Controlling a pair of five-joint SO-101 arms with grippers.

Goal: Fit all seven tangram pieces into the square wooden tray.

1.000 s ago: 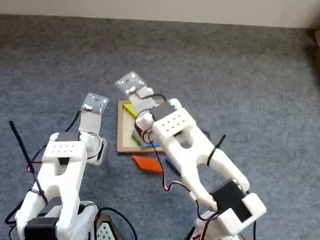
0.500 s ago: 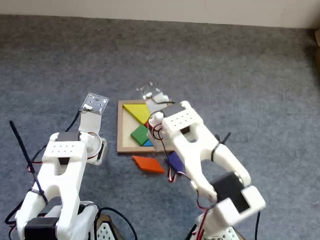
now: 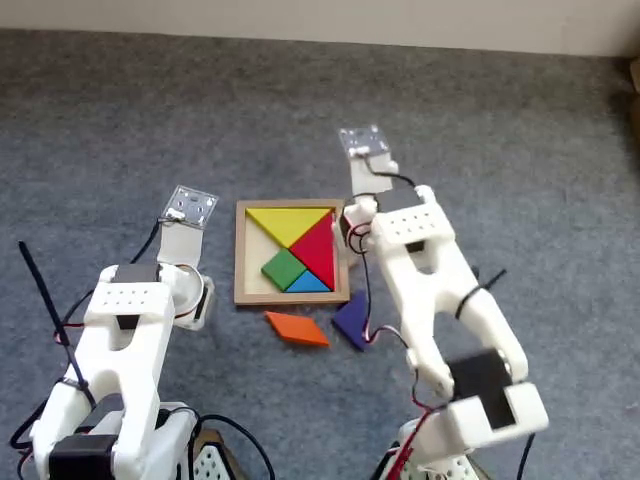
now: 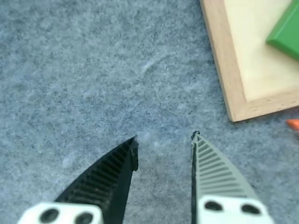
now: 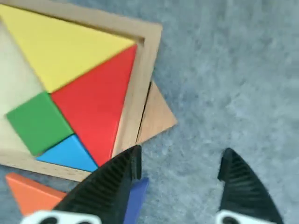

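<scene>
Tray [image 3: 240, 256] lies on grey carpet [image 3: 480, 120] between the two arms in the high view. It holds a yellow triangle [image 3: 289, 222], a red triangle [image 3: 319, 250], a green square [image 3: 284, 268] and a blue triangle [image 3: 309, 283]. An orange piece [image 3: 297, 328] and a purple piece [image 3: 352, 318] lie on the carpet just outside its near edge. The left gripper [image 3: 189, 208] hangs beside the tray's left side, and the right gripper [image 3: 364, 147] is beside its right edge.

Left wrist view: the jaws stand apart over bare carpet, holding nothing, near a tray corner.

Right wrist view: the jaws are spread wide and hold nothing. A tan wooden triangle [image 5: 157, 115] lies against the tray's outer edge.
</scene>
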